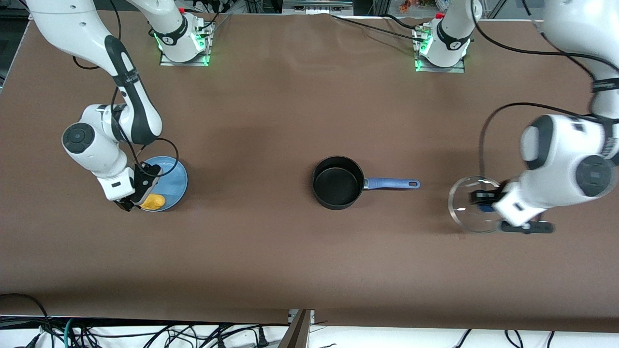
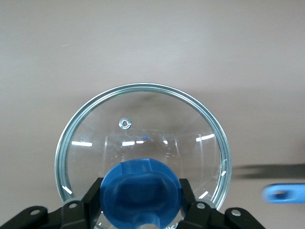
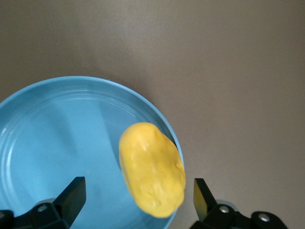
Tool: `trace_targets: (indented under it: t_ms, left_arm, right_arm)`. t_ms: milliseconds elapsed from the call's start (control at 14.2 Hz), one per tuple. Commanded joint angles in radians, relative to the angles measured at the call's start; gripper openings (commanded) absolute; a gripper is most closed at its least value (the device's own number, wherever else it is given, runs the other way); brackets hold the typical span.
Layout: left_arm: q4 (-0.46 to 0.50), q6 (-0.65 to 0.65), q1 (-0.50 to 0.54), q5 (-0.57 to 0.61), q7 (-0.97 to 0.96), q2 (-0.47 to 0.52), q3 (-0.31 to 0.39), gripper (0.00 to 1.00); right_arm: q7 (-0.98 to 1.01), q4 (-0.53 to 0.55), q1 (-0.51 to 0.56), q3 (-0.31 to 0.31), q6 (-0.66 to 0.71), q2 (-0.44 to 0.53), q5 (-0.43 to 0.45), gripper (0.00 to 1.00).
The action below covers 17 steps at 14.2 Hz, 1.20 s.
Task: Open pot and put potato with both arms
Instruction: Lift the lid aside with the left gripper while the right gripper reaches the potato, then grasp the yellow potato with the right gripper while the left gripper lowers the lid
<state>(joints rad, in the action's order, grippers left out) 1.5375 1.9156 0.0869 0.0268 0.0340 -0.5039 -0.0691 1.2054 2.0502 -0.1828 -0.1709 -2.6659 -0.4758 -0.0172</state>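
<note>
The black pot [image 1: 338, 182] stands open mid-table, its blue handle [image 1: 391, 183] pointing toward the left arm's end. My left gripper [image 1: 485, 203] is shut on the blue knob [image 2: 143, 188] of the glass lid [image 1: 466, 205], beside the pot toward the left arm's end. In the left wrist view the fingers [image 2: 93, 195] press both sides of the knob, with the lid [image 2: 143, 119] under my left gripper [image 2: 143, 193]. The yellow potato [image 1: 154, 201] lies at the rim of a light-blue plate [image 1: 176, 181]. My right gripper [image 1: 139, 193] is open, low over the potato [image 3: 152, 169], one finger [image 3: 74, 195] on either side, apart from it.
The light-blue plate [image 3: 57, 143] sits toward the right arm's end of the brown table [image 1: 271, 251]. The pot handle's tip [image 2: 284, 193] shows in the left wrist view. Cables hang along the table's near edge.
</note>
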Motion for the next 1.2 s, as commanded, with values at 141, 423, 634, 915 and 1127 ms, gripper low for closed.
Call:
trace_targets:
  t_ms: [141, 423, 634, 915, 1127]
  left_arm:
    - [0.047, 0.02, 0.151, -0.004, 0.171, -0.014, -0.021, 0.57]
    - [0.217, 0.211, 0.165, -0.005, 0.234, 0.014, 0.014, 0.57]
    - [0.338, 0.341, 0.174, -0.004, 0.305, 0.045, 0.044, 0.57]
    - [0.421, 0.447, 0.185, -0.007, 0.365, 0.039, 0.08, 0.58]
    - [0.428, 0.47, 0.194, -0.007, 0.365, 0.027, 0.078, 0.74]
  right_arm:
    - [0.02, -0.021, -0.006, -0.001, -0.075, -0.064, 0.013, 0.99]
    - [0.022, -0.033, -0.015, -0.002, -0.042, -0.043, 0.01, 0.15]
    - [-0.003, -0.059, -0.015, -0.002, 0.019, -0.032, -0.001, 0.0]
    - [-0.304, -0.282, -0.064, 0.001, 0.395, -0.029, -0.006, 0.0]
    - [-0.583, -0.407, -0.078, 0.049, 0.623, -0.012, -0.027, 0.0]
